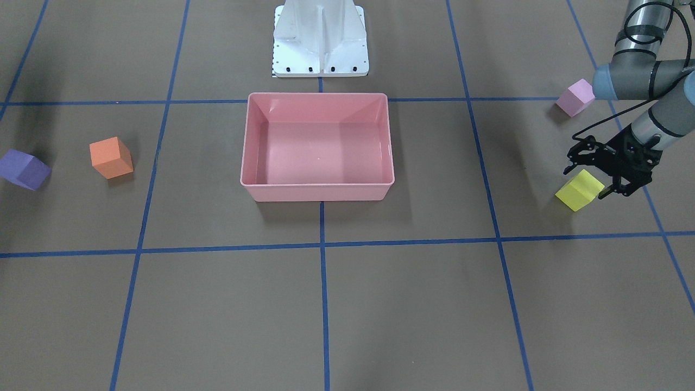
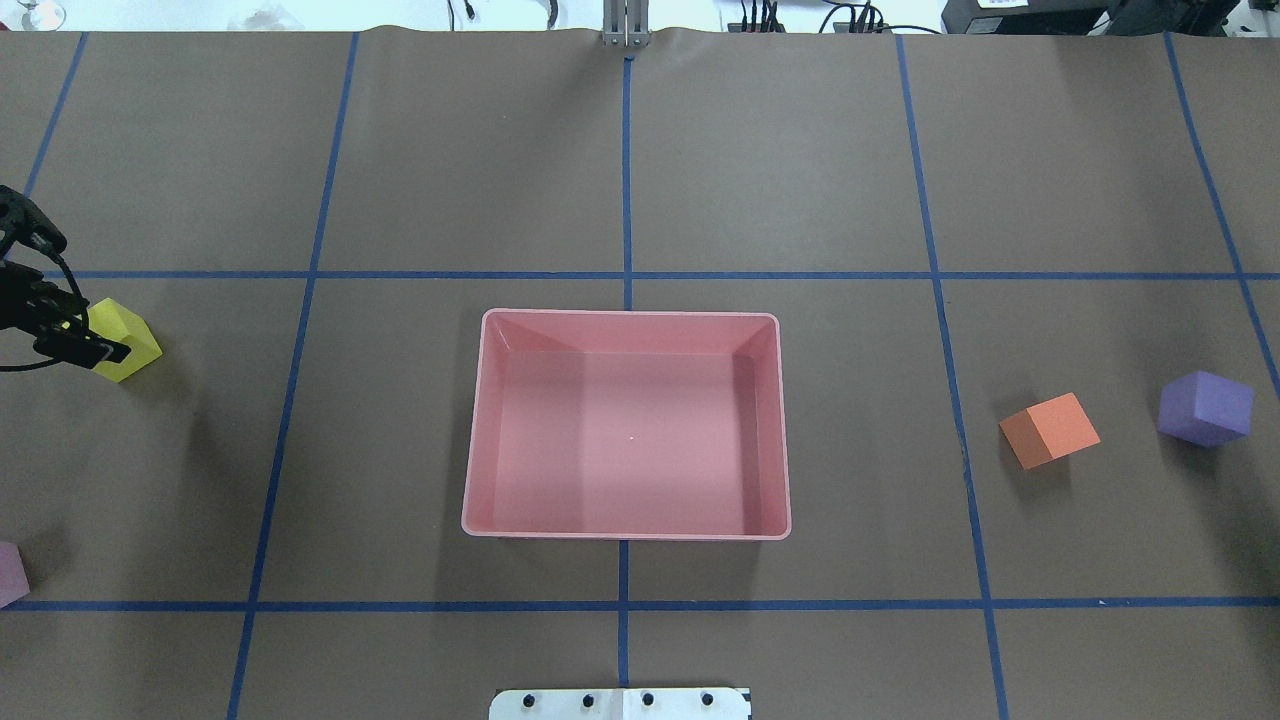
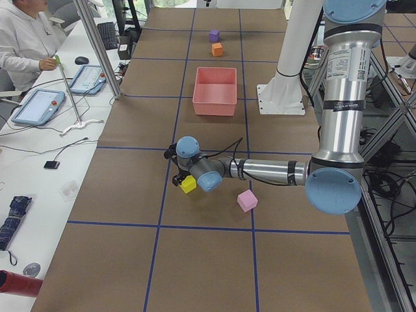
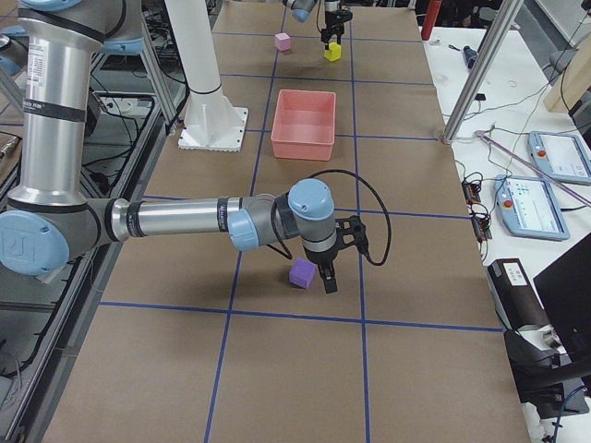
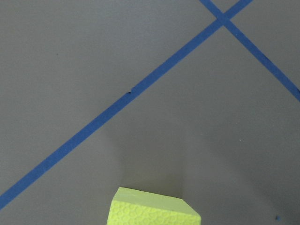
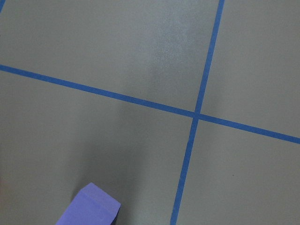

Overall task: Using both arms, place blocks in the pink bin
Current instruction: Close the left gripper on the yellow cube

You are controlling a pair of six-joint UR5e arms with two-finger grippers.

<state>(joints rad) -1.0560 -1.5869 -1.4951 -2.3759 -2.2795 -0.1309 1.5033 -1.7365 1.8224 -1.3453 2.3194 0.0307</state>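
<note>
The pink bin [image 1: 317, 193] stands empty at mid-table. My left gripper [image 1: 587, 182] is low over the yellow block [image 1: 579, 192], open, with its fingers still above the block, which rests on the table. The yellow block also fills the bottom edge of the left wrist view [image 5: 154, 213]. The light pink block [image 1: 575, 98] lies behind it, near the left arm. The orange block [image 2: 1050, 430] and the purple block [image 2: 1205, 408] lie on the other side. My right gripper [image 4: 328, 275] shows only in the exterior right view, close beside the purple block [image 4: 302, 273]; it is open.
The white pedestal base [image 1: 320, 41] stands behind the bin. Blue tape lines cross the brown table cover. An operator's bench with tablets [image 4: 545, 180] runs along the table side opposite the base.
</note>
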